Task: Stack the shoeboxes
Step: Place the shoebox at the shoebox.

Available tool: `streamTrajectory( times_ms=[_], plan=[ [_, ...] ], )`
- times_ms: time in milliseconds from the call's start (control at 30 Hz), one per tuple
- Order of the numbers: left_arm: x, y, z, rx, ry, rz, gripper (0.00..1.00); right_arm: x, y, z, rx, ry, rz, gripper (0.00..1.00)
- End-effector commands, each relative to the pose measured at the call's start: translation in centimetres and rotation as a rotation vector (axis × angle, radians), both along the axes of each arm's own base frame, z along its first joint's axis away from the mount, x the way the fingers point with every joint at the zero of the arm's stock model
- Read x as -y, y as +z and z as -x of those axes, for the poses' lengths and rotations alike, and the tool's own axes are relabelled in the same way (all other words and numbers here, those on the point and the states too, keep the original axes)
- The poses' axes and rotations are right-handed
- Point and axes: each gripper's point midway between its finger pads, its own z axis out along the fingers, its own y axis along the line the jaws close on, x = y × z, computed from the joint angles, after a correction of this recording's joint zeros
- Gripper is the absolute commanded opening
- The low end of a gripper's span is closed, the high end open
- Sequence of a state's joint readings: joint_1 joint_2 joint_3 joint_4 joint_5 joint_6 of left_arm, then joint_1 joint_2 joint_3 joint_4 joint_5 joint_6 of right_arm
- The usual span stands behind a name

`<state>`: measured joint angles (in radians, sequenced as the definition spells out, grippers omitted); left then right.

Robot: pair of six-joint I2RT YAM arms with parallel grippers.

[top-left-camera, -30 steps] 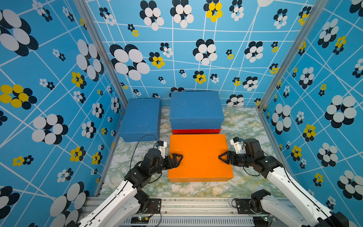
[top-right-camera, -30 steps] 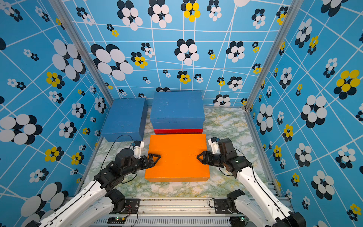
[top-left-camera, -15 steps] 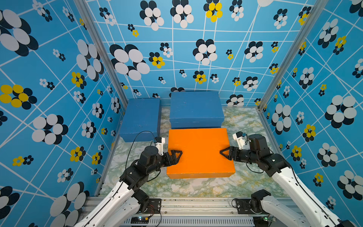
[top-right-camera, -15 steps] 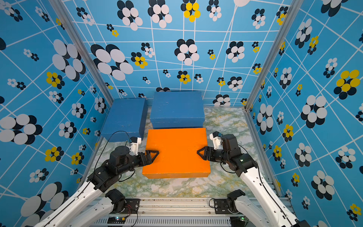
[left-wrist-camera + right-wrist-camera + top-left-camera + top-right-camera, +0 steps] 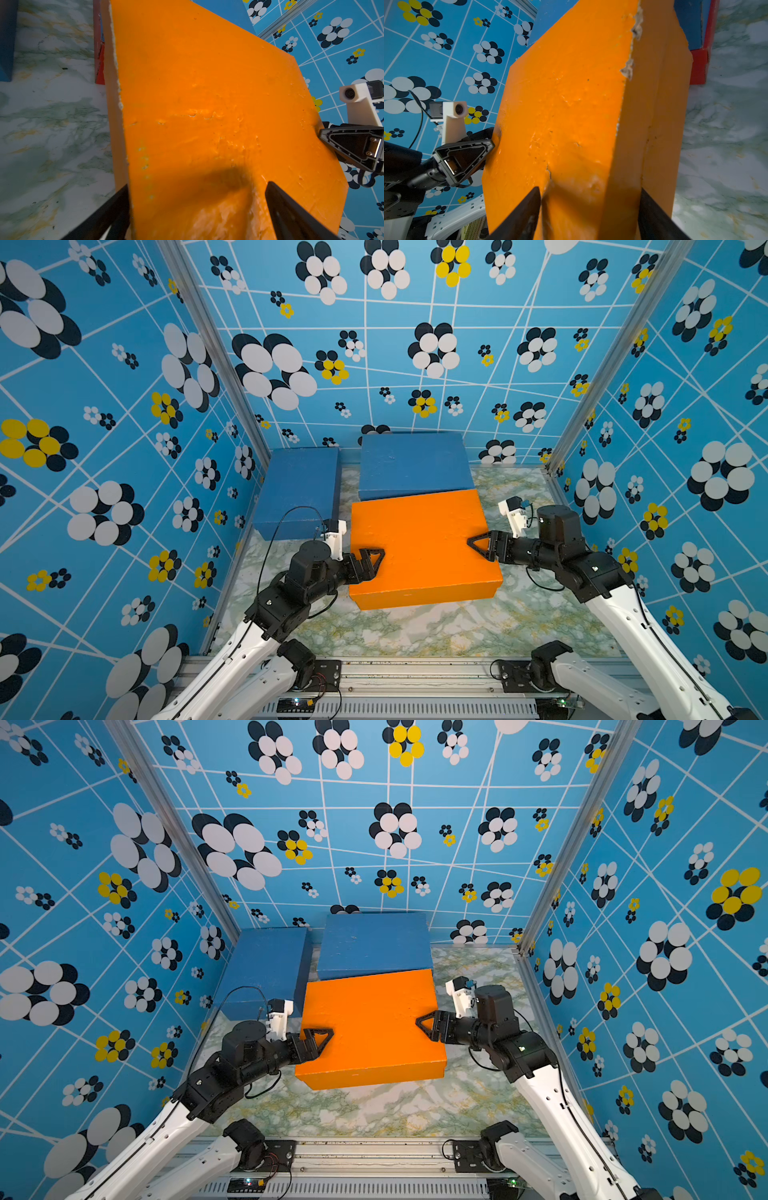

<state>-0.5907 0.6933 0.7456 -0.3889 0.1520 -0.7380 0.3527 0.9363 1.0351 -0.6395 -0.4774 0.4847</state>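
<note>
The left gripper (image 5: 374, 562) is clamped on the left short end of the orange box (image 5: 419, 543), one finger (image 5: 291, 214) lying on the lid and the other (image 5: 108, 216) under the bottom edge. The right gripper (image 5: 478, 543) grips the opposite end in the same manner, its upper finger (image 5: 521, 216) on the lid and its lower finger (image 5: 656, 218) below. Held between the two arms, the orange box is roughly level and appears clear of the table (image 5: 436, 630), with a shadow beneath its near wall. In both top views its far edge overlaps the front of a blue box (image 5: 413, 464) at the rear middle. The wrist views show that this blue box sits on a red box (image 5: 699, 62), just past the orange box's far side. A second blue box (image 5: 299, 489) lies on the table at the left rear, close to the left wall (image 5: 124, 448) and apart from the blue-on-red stack by a narrow strip of table.
</note>
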Motion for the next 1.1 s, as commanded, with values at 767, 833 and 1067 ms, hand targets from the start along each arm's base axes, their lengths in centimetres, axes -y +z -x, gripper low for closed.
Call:
streamTrajectory(
  times_ms=[767, 833, 1067],
  plan=[
    [3.8, 11.5, -1.9, 0.278, -0.126, 0.107, 0.98, -3.0, 7.1, -2.1, 0.145, 0.13, -0.086, 0.72],
    [3.9, 11.9, -2.0, 0.288, -0.126, 0.111, 0.98, -3.2, 7.5, -2.5, 0.154, 0.129, -0.089, 0.72],
    [4.4, 13.1, -2.9, 0.318, -0.131, 0.1, 0.98, -3.6, 8.8, -3.8, 0.175, 0.123, -0.093, 0.72]
  ],
)
